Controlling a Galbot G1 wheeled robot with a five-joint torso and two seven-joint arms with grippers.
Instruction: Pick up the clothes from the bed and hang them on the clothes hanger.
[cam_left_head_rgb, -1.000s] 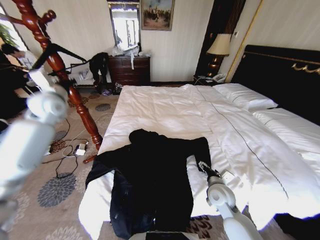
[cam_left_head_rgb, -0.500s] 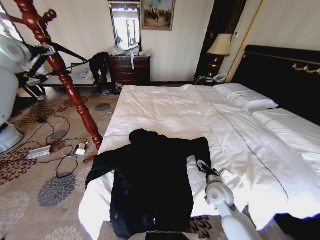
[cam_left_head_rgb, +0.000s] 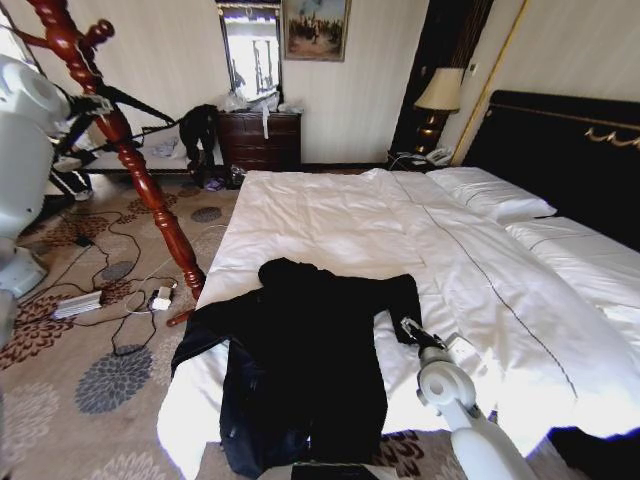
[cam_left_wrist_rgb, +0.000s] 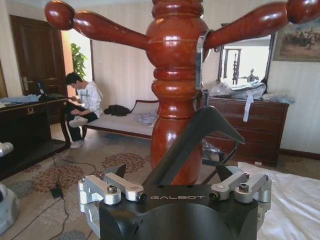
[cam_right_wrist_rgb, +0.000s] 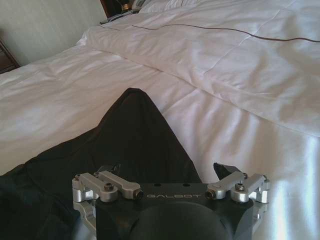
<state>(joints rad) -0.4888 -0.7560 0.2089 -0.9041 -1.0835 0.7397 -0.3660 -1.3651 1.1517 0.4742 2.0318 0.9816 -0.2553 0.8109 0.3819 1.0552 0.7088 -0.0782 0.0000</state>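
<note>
Head view is showing me the black coat lying spread on the near end of the bed, its lower part hanging over the foot edge and one sleeve stretching toward my right side. I am holding my right gripper low over the white duvet, just beside the end of that sleeve. From my right wrist, the right gripper is standing open with nothing between its fingers, the sleeve tip lying on the duvet just ahead of it. I am reaching my left arm up beside the red wooden coat stand. From my left wrist, the left gripper is open too, its fingers on either side of the black clothes hanger, though I cannot tell whether they are touching it. The hanger's metal hook is hanging on the stand's post.
</note>
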